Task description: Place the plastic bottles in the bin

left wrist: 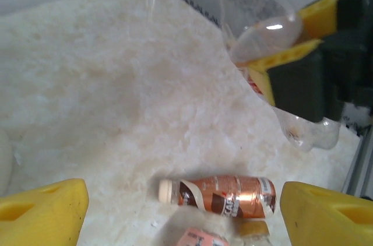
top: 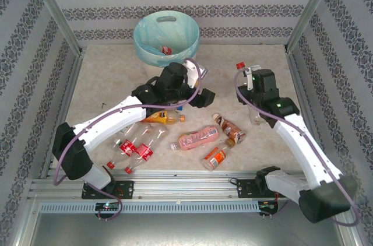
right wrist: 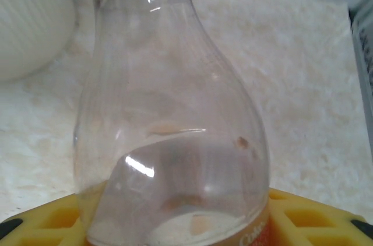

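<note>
Your right pincer [left wrist: 294, 33] is closing its blocky yellow pads [left wrist: 317, 10] on the smooth, red-capped clear bottle [right wrist: 175, 112], at the counter's [left wrist: 116, 83] 3 o'clock. Your left pincer [left wrist: 186, 211] gapes wide over a glossy brown bottle [left wrist: 224, 194] lying on the mottled cream surface. The round, bag-lined bin [top: 145, 27] stands at 12 o'clock.

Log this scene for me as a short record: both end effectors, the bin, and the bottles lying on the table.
left end effector: open, empty, above a brown bottle
right end effector: closing on clear red-capped bottle
bin: far end of table, one red-labelled bottle inside
loose bottles: several lying between the arms
</note>
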